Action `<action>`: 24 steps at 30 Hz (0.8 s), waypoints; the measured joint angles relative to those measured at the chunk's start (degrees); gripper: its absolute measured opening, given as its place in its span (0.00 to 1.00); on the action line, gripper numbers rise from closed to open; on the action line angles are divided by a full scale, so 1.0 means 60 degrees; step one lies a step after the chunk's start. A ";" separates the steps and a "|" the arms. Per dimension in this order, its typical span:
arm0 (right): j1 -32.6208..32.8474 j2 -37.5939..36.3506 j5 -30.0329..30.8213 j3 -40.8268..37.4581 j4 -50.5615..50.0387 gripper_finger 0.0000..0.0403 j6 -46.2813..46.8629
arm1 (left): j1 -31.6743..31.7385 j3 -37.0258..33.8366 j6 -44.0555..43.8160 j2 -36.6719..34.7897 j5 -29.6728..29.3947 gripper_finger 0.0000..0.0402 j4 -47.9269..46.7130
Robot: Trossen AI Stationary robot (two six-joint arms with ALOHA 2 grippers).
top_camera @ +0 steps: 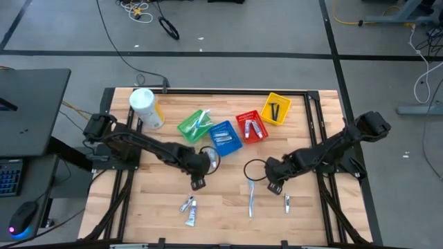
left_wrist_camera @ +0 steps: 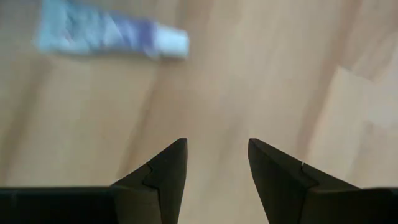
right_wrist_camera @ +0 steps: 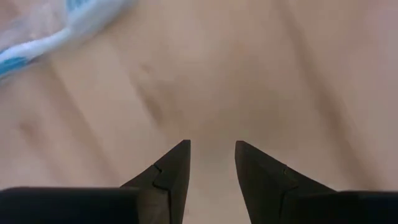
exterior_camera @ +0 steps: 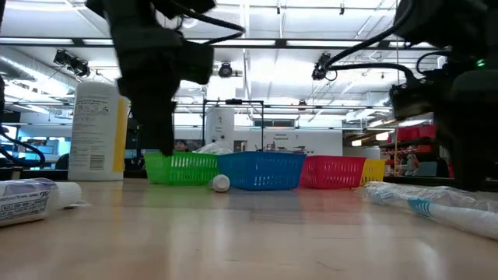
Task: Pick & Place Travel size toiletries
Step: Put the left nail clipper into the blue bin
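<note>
My left gripper (top_camera: 199, 182) hovers open over bare wood near the table's middle, and a white-blue tube (left_wrist_camera: 112, 34) lies just ahead of its fingers. Two such tubes (top_camera: 189, 209) lie flat near the near edge. My right gripper (top_camera: 274, 185) is open too, above bare wood. Beside it a white-blue toothbrush (top_camera: 252, 197) lies flat, also seen in the right wrist view as the toothbrush (right_wrist_camera: 56, 31). A small silver item (top_camera: 287, 202) rests to the right of the toothbrush. In the low view one tube (exterior_camera: 31, 198) and the toothbrush (exterior_camera: 436, 204) lie on the tabletop.
Green basket (top_camera: 196, 124), blue basket (top_camera: 225, 137), red basket (top_camera: 252, 127) and yellow basket (top_camera: 276, 108) stand in a row toward the far edge, some holding items. A big white canister (top_camera: 145, 107) stands far left. A dark cable loop (top_camera: 255, 169) lies near the right gripper.
</note>
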 joint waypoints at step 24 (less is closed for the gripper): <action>-0.4952 0.0000 -0.2250 0.2439 0.2633 0.34 -0.7311 | -0.3244 0.0000 -0.6085 0.0182 0.0468 0.45 -0.0973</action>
